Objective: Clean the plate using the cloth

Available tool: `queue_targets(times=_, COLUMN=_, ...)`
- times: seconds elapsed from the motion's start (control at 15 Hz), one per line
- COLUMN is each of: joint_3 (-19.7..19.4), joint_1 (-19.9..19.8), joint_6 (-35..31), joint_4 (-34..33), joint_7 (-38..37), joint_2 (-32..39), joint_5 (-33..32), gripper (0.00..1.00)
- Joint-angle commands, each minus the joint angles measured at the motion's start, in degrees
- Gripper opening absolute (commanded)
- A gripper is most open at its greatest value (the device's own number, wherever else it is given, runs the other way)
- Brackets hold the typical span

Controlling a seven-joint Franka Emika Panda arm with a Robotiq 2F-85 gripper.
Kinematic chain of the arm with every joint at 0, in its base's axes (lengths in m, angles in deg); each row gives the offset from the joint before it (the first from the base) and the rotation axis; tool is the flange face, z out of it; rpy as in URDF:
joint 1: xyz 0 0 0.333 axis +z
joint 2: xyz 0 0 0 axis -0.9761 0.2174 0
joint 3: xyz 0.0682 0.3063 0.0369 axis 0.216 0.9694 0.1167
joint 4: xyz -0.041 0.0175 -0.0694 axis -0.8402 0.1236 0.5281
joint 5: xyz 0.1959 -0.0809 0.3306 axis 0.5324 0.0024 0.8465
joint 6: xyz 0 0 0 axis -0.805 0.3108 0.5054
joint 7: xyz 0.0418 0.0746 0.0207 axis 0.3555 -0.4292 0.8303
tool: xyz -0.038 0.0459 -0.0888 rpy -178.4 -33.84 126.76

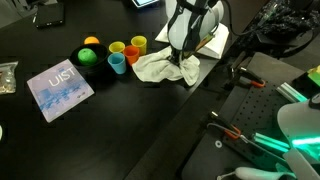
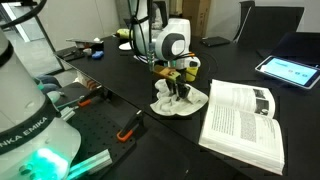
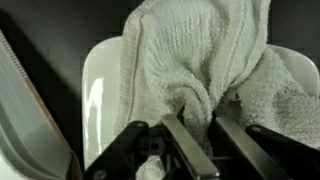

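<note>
the gripper (image 3: 200, 128) pinched a bunched fold of the nubby white terry cloth (image 3: 190, 50) between its dark, flat metal fingers (image 3: 178, 142). the cloth draped in soft ridges just ahead of it, over the glossy, round-cornered white plate (image 3: 100, 90) beneath.

Dim light is sheening the dark tabletop (image 1: 150, 130); a green glow (image 1: 288, 140) is bleeding in; the cloth (image 3: 200, 60) is blurring close-up.
</note>
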Motion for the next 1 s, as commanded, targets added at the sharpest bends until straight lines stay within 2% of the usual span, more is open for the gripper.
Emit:
queue_targets(times=0.0, joint_3=5.6, joint_1=-3.1, joint_6=0.2, joint_4=1.6, joint_7=3.4, joint_2=-2.5, joint_5=1.4, gripper=0.04)
queue_targets(times=0.2, joint_3=8.6, joint_1=-4.7, joint_6=0.6, joint_4=1.3, joint_7=4.2, joint_2=-2.4, joint_5=1.8, gripper=0.04)
queue_targets(times=0.33, joint_3=7.5, joint_1=-4.2, joint_6=0.8, joint_4=1.1, joint_7=3.5, joint_2=-1.7, joint_5=1.6, gripper=0.04)
queue_targets(times=0.8, joint_3=-2.8, joint_1=0.6, joint_6=0.8, joint_4=0.2, joint_7=0.8, joint_2=0.2, joint_5=-0.7, gripper=0.04)
queue_targets(times=0.93, joint_3=-3.7, joint_1=1.1, joint_6=0.8, joint_4=-0.4, joint_7=0.6, joint_2=-0.3, joint_5=-0.5, gripper=0.04)
